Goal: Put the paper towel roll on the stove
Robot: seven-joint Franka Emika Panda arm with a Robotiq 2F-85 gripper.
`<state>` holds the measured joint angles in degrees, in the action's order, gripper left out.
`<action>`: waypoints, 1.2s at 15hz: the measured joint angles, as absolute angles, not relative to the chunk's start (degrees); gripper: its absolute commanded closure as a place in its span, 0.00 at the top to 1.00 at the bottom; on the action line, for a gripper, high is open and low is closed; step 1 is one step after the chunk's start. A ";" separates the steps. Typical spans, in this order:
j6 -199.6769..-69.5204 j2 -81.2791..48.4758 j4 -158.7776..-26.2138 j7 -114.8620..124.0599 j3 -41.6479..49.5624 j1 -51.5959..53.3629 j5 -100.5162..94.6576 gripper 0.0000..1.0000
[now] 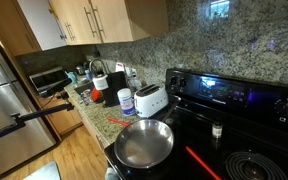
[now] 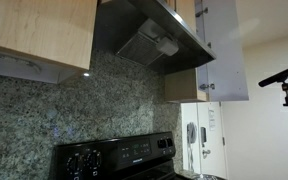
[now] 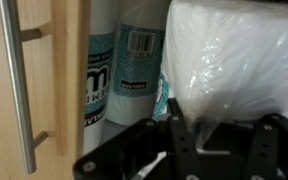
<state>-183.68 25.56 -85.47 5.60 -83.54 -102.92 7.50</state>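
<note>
Paper towel roll (image 3: 234,60) stowed beside cabinet door (image 3: 69,70); gripper (image 3: 224,138) poised at its lower edge for transfer to stove (image 1: 246,125), open or shut cannot be told.

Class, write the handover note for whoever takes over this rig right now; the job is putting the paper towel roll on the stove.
Claw: close to the bulky white paper towel roll in shiny plastic wrap; open or shut cannot be told.
Roll: in a cupboard, beside its light wooden door.
Black coil-burner stove: holds a round silver frying pan, no roll seen.
Done: reach. Left: grip, lift out, set on stove.
</note>
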 measured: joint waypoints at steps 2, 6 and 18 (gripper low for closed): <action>-182.84 25.66 -85.42 6.23 -83.57 -103.26 7.50 0.01; -182.69 26.25 -85.63 7.33 -83.42 -103.76 7.50 0.00; -198.16 25.05 -99.95 5.59 -69.93 -84.25 2.40 0.00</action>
<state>-198.16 25.05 -99.95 5.59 -69.93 -84.25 2.40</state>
